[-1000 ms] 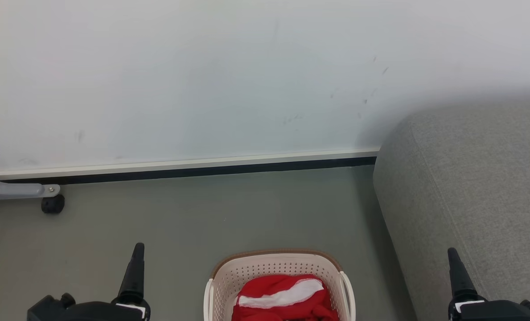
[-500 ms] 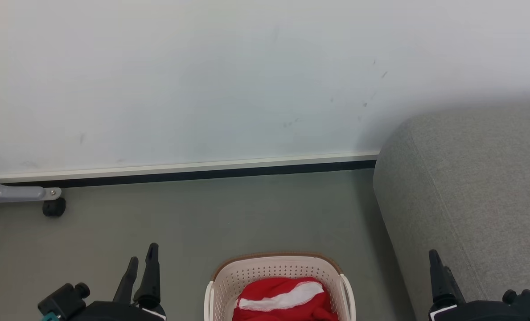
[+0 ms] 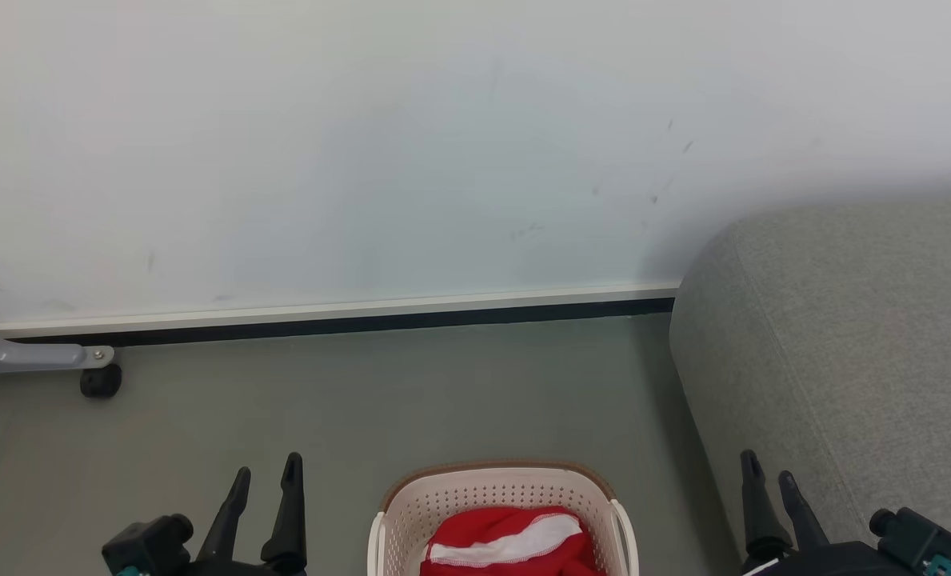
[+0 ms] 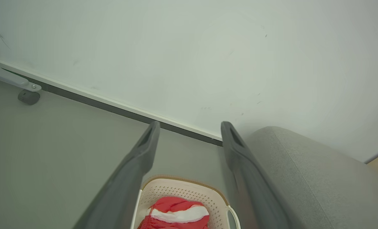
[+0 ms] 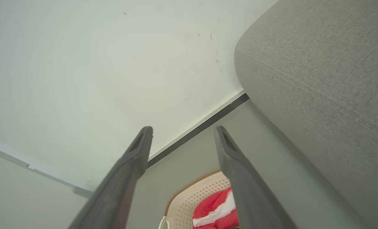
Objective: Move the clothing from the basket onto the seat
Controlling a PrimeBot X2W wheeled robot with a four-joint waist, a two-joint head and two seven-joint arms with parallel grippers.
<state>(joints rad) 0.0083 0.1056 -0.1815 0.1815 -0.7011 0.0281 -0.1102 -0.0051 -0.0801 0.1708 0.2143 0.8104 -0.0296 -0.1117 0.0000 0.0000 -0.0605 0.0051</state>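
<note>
At head view's bottom edge, basket [image 3: 411, 518] cut off; clothing [image 3: 504, 534] partly cropped.

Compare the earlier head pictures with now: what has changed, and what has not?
Both arms turned and edged inward: left gripper rightward, right gripper leftward. Jaws open, nothing taken. The clothing stays in the basket; the slight downward shift of the whole view is the camera's.

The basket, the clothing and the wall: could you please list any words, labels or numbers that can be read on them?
None: no word, label, brand or number shows on the basket, the clothing, the seat or the wall. The wall bears only faint scuff marks.
</note>
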